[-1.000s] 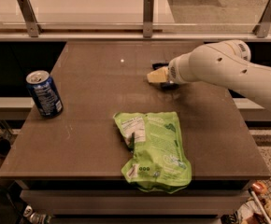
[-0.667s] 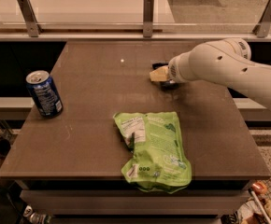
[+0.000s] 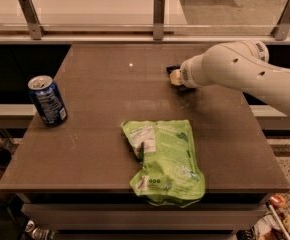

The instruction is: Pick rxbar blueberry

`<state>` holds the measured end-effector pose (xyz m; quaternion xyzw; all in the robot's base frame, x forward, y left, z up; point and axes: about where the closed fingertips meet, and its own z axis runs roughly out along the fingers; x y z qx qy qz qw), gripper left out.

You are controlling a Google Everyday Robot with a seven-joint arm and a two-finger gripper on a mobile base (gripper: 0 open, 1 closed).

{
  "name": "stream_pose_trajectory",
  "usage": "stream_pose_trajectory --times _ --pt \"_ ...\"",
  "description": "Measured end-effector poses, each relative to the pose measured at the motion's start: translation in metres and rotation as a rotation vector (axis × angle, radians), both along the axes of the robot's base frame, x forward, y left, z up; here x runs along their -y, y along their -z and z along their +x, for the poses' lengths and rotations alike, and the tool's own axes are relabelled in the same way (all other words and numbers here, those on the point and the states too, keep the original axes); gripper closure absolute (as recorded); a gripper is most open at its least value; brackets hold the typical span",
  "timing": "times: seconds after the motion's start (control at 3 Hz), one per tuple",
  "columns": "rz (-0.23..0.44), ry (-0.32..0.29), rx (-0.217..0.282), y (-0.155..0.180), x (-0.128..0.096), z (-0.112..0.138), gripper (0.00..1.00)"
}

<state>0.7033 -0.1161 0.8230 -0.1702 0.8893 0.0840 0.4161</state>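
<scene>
My gripper [image 3: 175,77] is low over the far right part of the brown table [image 3: 100,109], at the end of the white arm [image 3: 235,66] that reaches in from the right. A small dark piece [image 3: 171,68] shows right at the gripper's far side. I cannot tell whether it is the rxbar blueberry. The rest of that spot is hidden by the gripper and the arm. No other dark navy bar shows on the table.
A blue soda can [image 3: 47,100] stands upright near the left edge. A large light-green crinkled bag [image 3: 163,160] lies at the front middle. A rail with metal posts [image 3: 158,11] runs behind the table.
The gripper has closed and risen slightly. The can and the green bag have not moved.
</scene>
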Motion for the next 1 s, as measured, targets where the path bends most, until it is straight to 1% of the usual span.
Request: stream_pose_trajectory --times 0.33,0.67,1.0 --pt "0.000 -0.032 0.001 -0.009 0.000 0.005 1.00" --pt "-0.026 -0.089 0.007 -0.039 0.002 0.018 1.00" --pt "-0.048 -0.133 0.017 -0.065 0.002 0.029 1.00"
